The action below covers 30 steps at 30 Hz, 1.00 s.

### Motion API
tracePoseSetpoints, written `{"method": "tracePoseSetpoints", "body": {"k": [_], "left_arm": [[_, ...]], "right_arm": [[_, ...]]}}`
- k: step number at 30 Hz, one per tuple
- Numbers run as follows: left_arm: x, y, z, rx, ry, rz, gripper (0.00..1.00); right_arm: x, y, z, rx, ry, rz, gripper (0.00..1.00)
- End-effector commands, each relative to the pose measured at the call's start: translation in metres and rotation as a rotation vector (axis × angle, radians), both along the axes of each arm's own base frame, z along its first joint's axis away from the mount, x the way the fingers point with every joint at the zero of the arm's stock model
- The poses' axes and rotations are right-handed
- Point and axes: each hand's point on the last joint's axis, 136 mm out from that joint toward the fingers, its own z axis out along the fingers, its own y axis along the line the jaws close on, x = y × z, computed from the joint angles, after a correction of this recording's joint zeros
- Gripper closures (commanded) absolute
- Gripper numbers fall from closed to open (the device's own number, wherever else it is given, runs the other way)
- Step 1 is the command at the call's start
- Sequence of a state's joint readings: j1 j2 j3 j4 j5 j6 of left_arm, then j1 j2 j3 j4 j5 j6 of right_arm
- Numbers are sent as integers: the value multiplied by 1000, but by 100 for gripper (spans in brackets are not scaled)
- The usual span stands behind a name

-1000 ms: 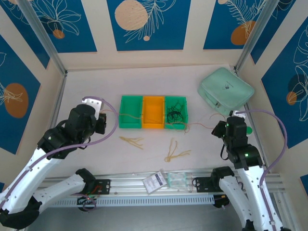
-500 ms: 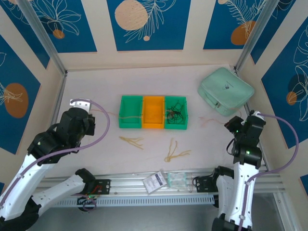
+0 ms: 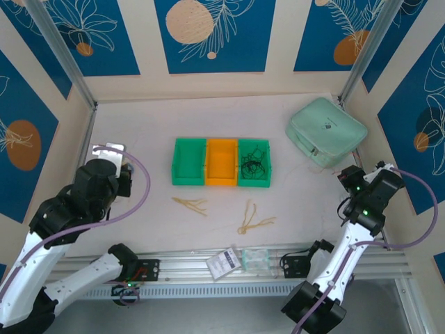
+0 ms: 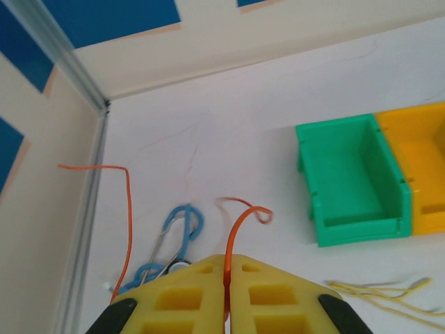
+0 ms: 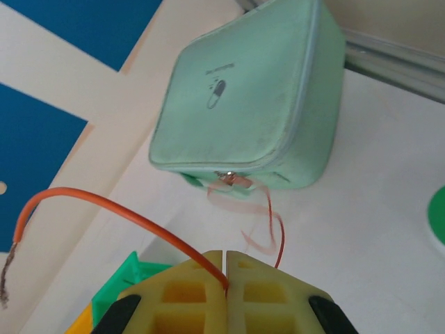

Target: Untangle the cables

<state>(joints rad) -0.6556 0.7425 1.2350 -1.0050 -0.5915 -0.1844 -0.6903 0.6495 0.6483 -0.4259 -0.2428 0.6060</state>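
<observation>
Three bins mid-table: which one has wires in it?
The right-hand green bin: it holds a tangle of dark wires. The orange middle bin and the left green bin look empty from above.

The white table (image 3: 208, 118) carries a mint pouch (image 5: 250, 90) just ahead of the right gripper (image 5: 226, 256), with bins (image 3: 222, 162) and loose yellow cables (image 3: 255, 221) to its left.

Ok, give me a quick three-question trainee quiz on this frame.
1. True or false: the left claw is shut on a red wire.
2. Which of the three bins holds the dark wires: A left, B middle, C right?
3. Fill in: the pale yellow wires lie loose on the ____.
Key: 1 true; 2 C; 3 table.
</observation>
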Motion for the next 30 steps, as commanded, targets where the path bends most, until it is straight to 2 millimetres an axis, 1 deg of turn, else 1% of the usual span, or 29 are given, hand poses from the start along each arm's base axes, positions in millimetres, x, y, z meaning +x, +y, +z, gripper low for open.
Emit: {"method": "tracePoseSetpoints", "body": {"k": [1,5,9,13,19,23,27,30], "left_arm": [[11,-24,18,-70,-53,-90,91],[23,-44,35,-102,-102,-156,91],[36,-70,49,-151,-165,-243,90],[48,-93,61,-191,-208,-312,90],[64,-121,91,-216,-268,-396,90],[73,-129,107,-214,-326,-413,90],[81,-131,113,-184,-349,-406,90],[87,-132,110,-158,-352,-398,90]], "right_arm": [[6,17,28,-48,-67,106,100],[10,36,40,-66,-82,194,100],[13,60,48,-100,-81,281,100],[15,77,50,-163,-57,335,100],[21,94,47,-187,-33,397,100],[23,103,44,-190,-27,426,100],[24,109,41,-203,-18,446,100],[24,111,39,-207,-13,456,100]]}}
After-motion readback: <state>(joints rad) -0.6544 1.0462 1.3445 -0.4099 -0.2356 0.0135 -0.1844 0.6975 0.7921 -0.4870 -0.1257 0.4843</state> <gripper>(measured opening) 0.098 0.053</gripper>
